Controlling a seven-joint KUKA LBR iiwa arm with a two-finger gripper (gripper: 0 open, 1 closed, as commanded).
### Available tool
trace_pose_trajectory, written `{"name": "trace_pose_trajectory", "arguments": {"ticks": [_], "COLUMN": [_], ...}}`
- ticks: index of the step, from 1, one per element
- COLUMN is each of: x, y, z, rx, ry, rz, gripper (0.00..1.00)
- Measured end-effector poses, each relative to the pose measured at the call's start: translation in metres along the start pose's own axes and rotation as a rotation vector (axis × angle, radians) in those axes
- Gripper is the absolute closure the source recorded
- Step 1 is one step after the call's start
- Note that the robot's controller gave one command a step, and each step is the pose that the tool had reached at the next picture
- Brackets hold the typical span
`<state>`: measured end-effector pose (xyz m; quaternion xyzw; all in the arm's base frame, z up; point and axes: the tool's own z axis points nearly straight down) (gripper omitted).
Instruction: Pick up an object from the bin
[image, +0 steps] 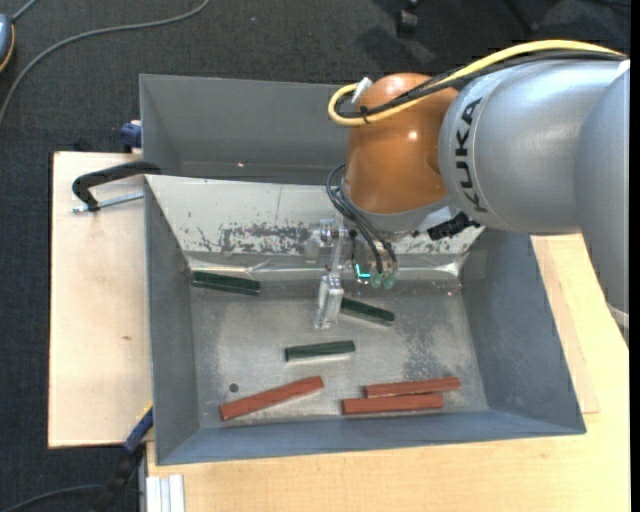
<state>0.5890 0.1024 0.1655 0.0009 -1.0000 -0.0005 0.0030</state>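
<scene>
near me i see three long flat red-brown sticks (272, 397) on the floor of the grey metal bin (168, 320). a bit farther lies a dark green flat stick (320, 351). past it, in the middle, is a second dark green stick (367, 312). the gripper (329, 300) is low, just beside its left end. i cannot tell if the gripper is open or closed. a third green stick (226, 284) lies far left.

**Green and Red-Brown Bars in a Grey Bin**

Three dark green bars (226, 284) (367, 313) (319, 351) and three red-brown bars (272, 398) (412, 386) (392, 404) show against the grey bin (170, 330), whose back wall is flecked with dark specks. The arm (550, 140) is silver-grey, its wrist cover (395, 150) glossy orange, its cable (500, 62) yellow.
</scene>
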Motion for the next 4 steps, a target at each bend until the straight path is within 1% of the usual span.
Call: {"name": "trace_pose_trajectory", "arguments": {"ticks": [1, 2, 3, 4], "x": [0.053, 0.05, 0.063, 0.017], "y": [-0.033, -0.032, -0.061, -0.056], "z": [0.099, 0.095, -0.032, -0.098], "rx": [0.002, 0.0, -0.001, 0.001], "ry": [0.002, -0.006, -0.017, -0.019], "rz": [-0.175, -0.175, 0.03, -0.146], "gripper": [0.0, 1.0, 1.0, 1.0]}}
